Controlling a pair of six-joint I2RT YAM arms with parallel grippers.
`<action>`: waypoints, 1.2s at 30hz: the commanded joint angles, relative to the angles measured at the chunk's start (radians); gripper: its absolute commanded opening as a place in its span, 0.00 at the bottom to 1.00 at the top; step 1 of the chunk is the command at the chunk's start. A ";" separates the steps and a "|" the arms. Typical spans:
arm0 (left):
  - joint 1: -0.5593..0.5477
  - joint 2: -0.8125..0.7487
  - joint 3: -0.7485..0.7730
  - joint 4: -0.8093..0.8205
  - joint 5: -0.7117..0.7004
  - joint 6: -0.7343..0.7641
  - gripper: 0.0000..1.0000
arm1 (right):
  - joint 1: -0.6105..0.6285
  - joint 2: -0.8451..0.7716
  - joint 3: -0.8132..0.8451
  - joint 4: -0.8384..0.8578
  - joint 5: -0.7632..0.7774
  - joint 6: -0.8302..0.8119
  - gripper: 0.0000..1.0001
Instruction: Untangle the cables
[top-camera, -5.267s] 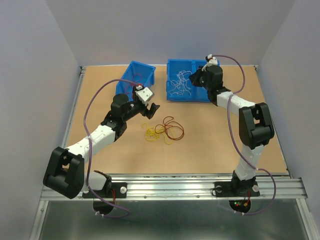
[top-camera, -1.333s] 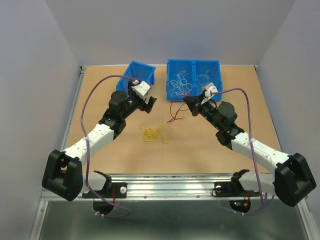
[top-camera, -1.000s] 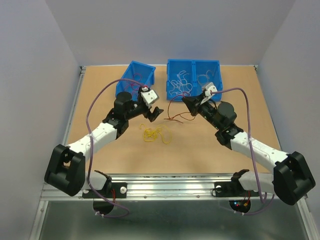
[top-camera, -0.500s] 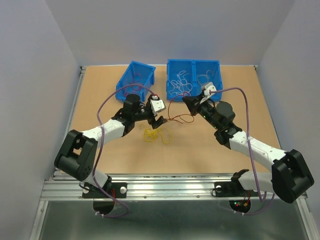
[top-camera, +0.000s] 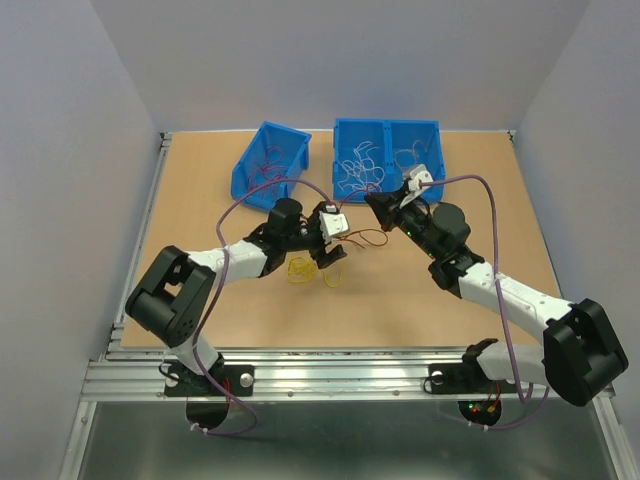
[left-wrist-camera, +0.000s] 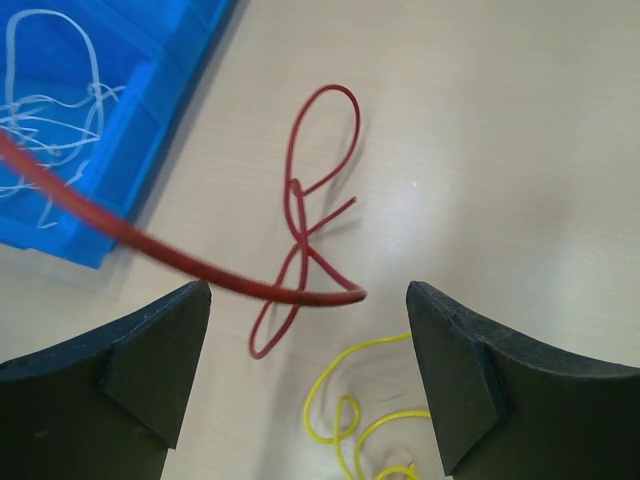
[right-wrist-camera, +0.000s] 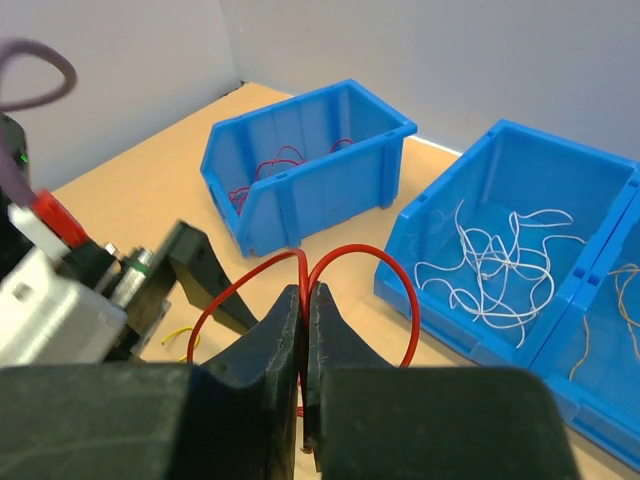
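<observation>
right hand (right-wrist-camera: 303, 300) pinching the red cable (right-wrist-camera: 355, 248), held clear of the counter (top-camera: 390, 300) — middle stretch trailing crosswise through the gap of the wide-spread left hand (left-wrist-camera: 305, 300), the nearer one to catch it — yellow cable (top-camera: 298, 268) lying close by on the counter.

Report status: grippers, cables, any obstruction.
Right gripper shut on red cable. Left gripper open around its middle stretch. Yellow cables loose on table. Nothing blocking.
</observation>
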 joint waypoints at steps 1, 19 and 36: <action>-0.029 0.041 0.049 0.035 -0.040 -0.004 0.91 | -0.007 -0.009 -0.006 0.067 0.013 0.011 0.01; -0.040 0.142 0.163 0.123 -0.101 -0.160 0.00 | -0.005 0.016 0.006 0.069 -0.004 0.027 0.01; 0.044 -0.165 0.161 -0.071 -0.178 -0.206 0.00 | -0.013 -0.055 -0.043 0.053 0.115 0.007 0.93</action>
